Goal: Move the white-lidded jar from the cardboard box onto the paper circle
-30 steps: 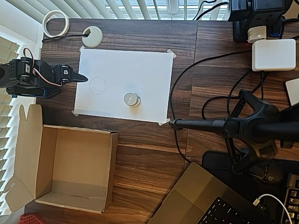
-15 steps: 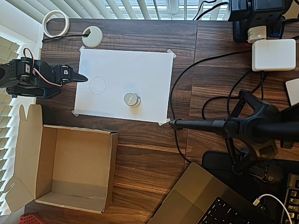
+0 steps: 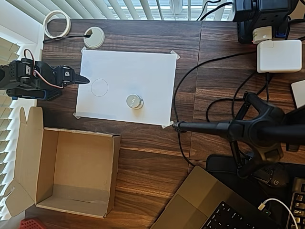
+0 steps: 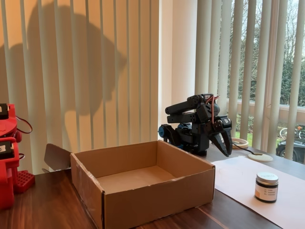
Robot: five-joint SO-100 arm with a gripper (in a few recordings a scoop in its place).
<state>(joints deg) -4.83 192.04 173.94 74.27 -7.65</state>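
So the jar (image 3: 135, 101) isn't in the box (image 3: 66, 169) at all. It's sitting upright on the white paper (image 3: 143, 71), at about 4 o'clock from the circle (image 3: 99, 87) in the overhead view, clearly apart from it. The box looks empty.

The claw (image 3: 82, 79) is folded back at the paper's 9 o'clock edge, holding nothing. The tips look pinched together from above, but I honestly can't tell if it's fully clenched.

My take on the step: the jar needs picking up and shifting toward 10 o'clock onto the circle. I'd open wide, come down straight over the lid, grip the body below it and lift clean off so the paper doesn't drag. The circle is barely jar-width, so centre before letting go.

Other stuff on the tabletop (image 3: 143, 152): a tape roll (image 3: 57, 24) and a grommet (image 3: 94, 37) with a cable at about 10 to 11 o'clock, a tripod (image 3: 248, 131) reaching in from 3 o'clock with cables near the paper's edge, a charger (image 3: 279, 56), a laptop (image 3: 209, 205). None of it sits between claw, jar and circle, so the path looks open.
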